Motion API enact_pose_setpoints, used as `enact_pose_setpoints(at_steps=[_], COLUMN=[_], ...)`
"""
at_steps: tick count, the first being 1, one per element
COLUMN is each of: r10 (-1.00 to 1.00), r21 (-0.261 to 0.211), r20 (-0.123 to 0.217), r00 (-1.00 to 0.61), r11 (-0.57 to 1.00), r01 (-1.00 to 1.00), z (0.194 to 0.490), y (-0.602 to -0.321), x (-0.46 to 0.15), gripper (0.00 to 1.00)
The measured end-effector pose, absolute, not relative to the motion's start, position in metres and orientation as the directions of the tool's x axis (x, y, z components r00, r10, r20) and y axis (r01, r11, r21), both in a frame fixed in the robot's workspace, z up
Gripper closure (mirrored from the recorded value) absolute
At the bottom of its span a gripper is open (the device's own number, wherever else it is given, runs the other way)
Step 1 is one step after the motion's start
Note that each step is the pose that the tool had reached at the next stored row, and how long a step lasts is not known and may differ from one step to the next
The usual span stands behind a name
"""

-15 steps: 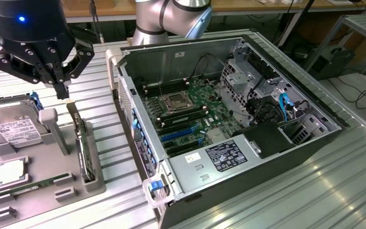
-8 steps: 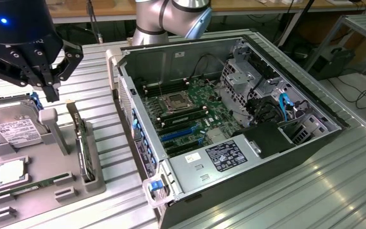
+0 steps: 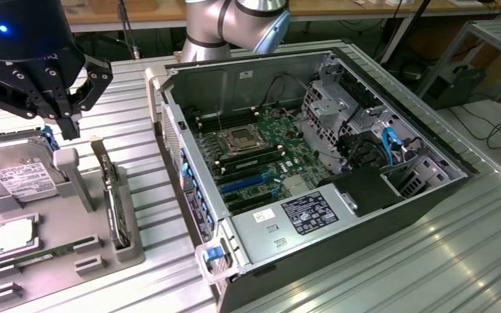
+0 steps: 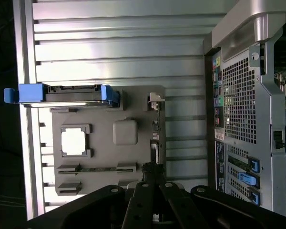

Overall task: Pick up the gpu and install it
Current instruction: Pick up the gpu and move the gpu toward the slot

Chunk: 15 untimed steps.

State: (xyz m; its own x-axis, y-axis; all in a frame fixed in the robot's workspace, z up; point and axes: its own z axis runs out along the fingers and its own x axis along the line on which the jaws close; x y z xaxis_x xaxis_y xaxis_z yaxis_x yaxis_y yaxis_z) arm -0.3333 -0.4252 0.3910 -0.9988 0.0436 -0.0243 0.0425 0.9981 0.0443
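Right up front, the end effector (image 3: 68,127) (image 4: 150,168): black, tips drawn together, nothing clamped between them, hanging above the grey tray (image 3: 59,222) (image 4: 105,119) and clear of it in the exterior view. Just below and beside it, the gpu (image 3: 109,189) (image 4: 155,143), standing on edge in a slot along the side of the tray nearest the computer case, untouched (thin dark card, only its edge on show, fan face not readable).

Across the rest of the tray: a silver hard drive (image 3: 20,173) (image 4: 62,94) with a white label in a blue carrier, a square processor (image 3: 14,235) (image 4: 74,141) lying flat in its pocket, and a narrow green memory stick (image 3: 46,253) (image 4: 97,168) in its own slot.

Under it all, a ribbed metal worktop (image 3: 390,261) (image 4: 119,47).

Farther along, toward the exterior view's right, the open computer case (image 3: 224,81) (image 4: 238,109), lying on its side, the green motherboard (image 3: 259,153) facing up, blue slots in plain sight, no card seated there.

Behind the case, the grey base of the arm (image 3: 233,26), rising out of the frame.
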Motion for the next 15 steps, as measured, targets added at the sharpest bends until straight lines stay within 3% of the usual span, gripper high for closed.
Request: enact_pose_setpoints(at_steps=[9, 11, 13, 14, 15], r10=[0.044, 0.044, 0.044, 0.044, 0.044], r21=[0.044, 0.044, 0.044, 0.044, 0.044], r20=[-0.024, -0.024, -0.024, -0.024, -0.024], r00=[-0.999, -0.999, -0.999, -0.999, -0.999], r11=[0.998, 0.998, 0.998, 0.998, 0.998], r01=[0.043, 0.043, 0.043, 0.043, 0.043], z=[0.391, 0.391, 0.391, 0.391, 0.391], y=[-0.4252, -0.4252, -0.4252, -0.4252, -0.4252], x=[-0.3333, -0.3333, -0.3333, -0.3333, -0.3333], gripper=[0.89, 0.83, 0.58, 0.52, 0.52])
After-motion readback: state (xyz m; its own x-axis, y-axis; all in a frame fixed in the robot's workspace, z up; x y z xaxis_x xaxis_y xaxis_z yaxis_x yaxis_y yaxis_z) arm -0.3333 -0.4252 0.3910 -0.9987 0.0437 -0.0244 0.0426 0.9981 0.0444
